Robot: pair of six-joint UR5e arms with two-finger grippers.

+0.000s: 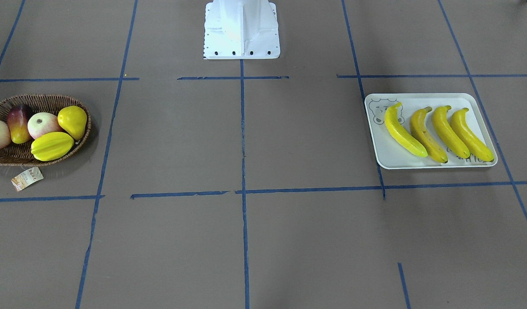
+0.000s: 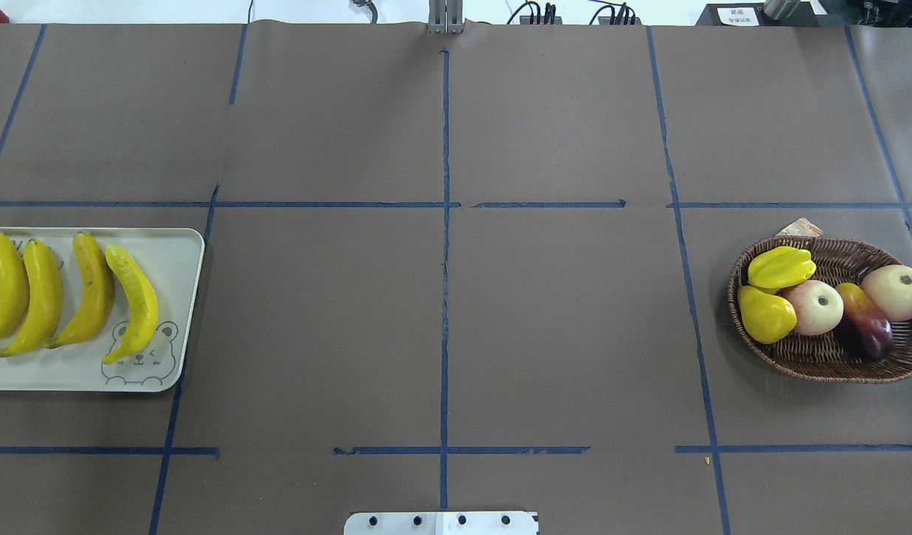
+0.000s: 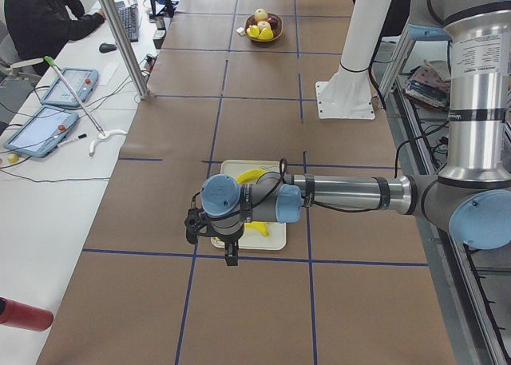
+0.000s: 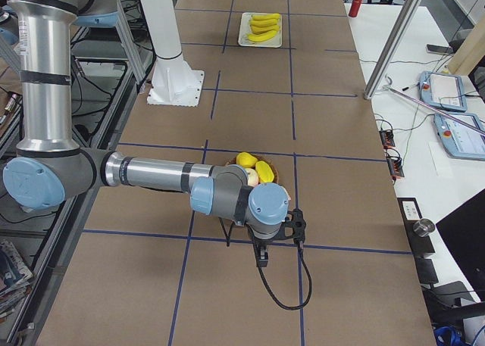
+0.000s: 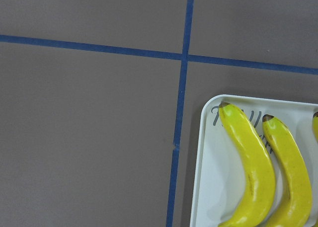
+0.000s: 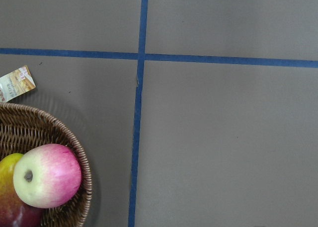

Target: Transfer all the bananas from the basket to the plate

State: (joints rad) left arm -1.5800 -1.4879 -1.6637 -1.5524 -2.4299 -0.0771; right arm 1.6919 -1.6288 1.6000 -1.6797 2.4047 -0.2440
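- All four bananas (image 1: 437, 131) lie side by side on the plate (image 1: 390, 156), on my left side of the table.
- My left gripper (image 3: 231, 253) hangs above the plate's edge, apart from the bananas; its fingers are spread.
- My right gripper (image 4: 262, 254) hangs just beside the basket (image 1: 14, 159), far right; its fingers are spread too.

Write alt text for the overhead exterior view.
Four yellow bananas lie side by side on the white plate at the left edge of a brown table. At the right, the wicker basket holds a starfruit, a pear, two apples and a dark red fruit.
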